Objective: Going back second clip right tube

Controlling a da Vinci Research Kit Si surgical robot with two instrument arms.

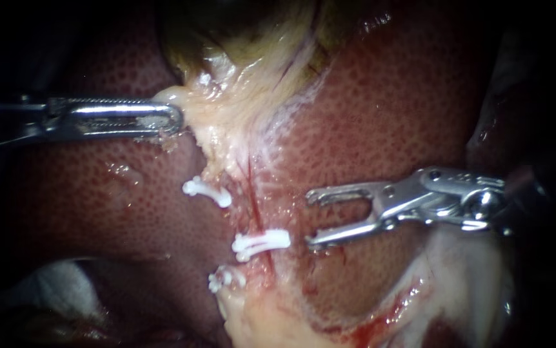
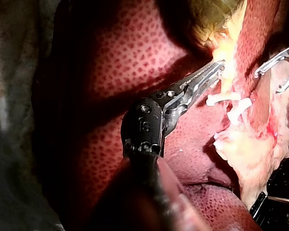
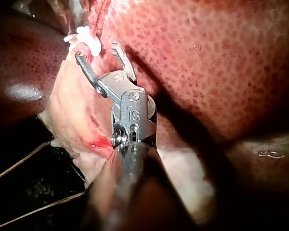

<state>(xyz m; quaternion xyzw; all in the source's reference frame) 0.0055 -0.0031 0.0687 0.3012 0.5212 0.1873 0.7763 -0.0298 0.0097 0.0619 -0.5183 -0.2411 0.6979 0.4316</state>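
judging by the task sentence, the right instrument (image 1: 309, 220) is to be backed away from the right tube (image 1: 257, 212), taken here to be the thin red-streaked strand running down over the liver (image 1: 387, 116). three white clips are seen: an upper clip (image 1: 207, 191), a middle clip (image 1: 262, 243) laid across that strand, and a lower clip (image 1: 226, 278) by the pale cut end. which one counts as the second cannot be told for certain (the middle one, nearest the open jaws, seems likeliest).

the tube is judged soft, thin and slippery, and easily torn where a clip bites. the clips look light and stiff, and could be knocked askew by a passing jaw. no hold is called for here; if one were, the pale tissue (image 1: 226, 116) beside the tube would be the safer place.

the right instrument is brought in from the right, nearly level, its jaws spread wide and empty, with the tips just beside the middle clip's end and no contact visible. the left instrument (image 1: 173, 120) is laid level from the left, its jaws clamped on the pale tissue below the gallbladder (image 1: 226, 26).
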